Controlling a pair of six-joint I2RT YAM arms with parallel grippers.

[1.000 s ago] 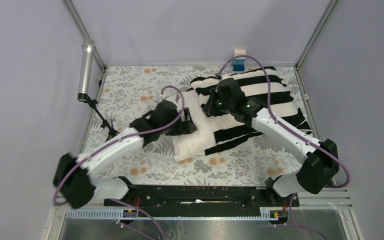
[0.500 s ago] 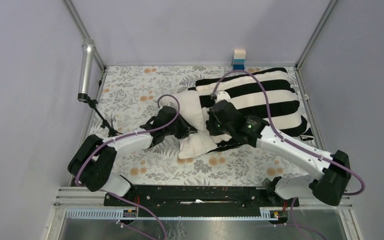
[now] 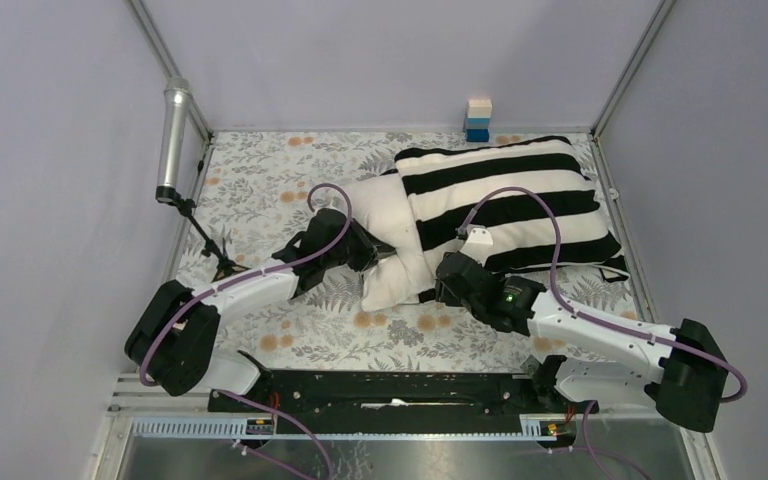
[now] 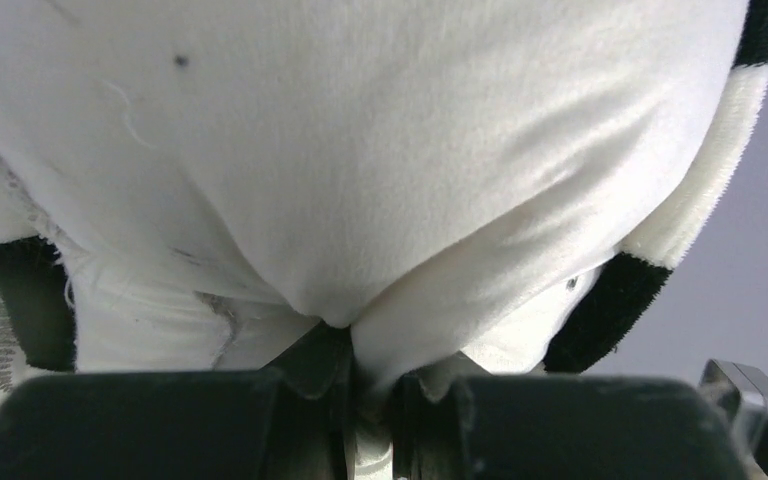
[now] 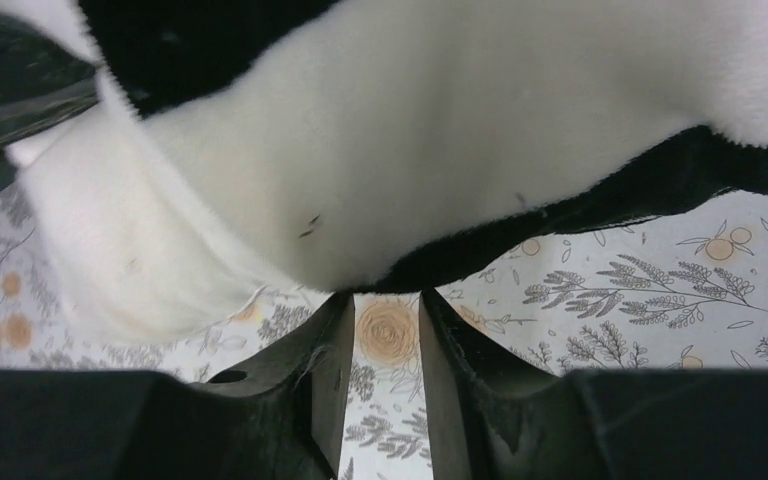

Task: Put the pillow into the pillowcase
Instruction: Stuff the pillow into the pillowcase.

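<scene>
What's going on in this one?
The pillow is being worked into the striped pillowcase. Most of it is inside, and its left end sticks out. The left gripper pinches that bare end. The right gripper sits at the pillowcase's near edge, fingers apart, holding nothing.

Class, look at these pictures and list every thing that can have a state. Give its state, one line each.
pillow: mostly inside the pillowcase, one end bare and sticking out towards the left arm.
pillowcase: pulled over most of the pillow.
left end effector: shut on the pillow's fabric.
right end effector: open, holding nothing.
</scene>
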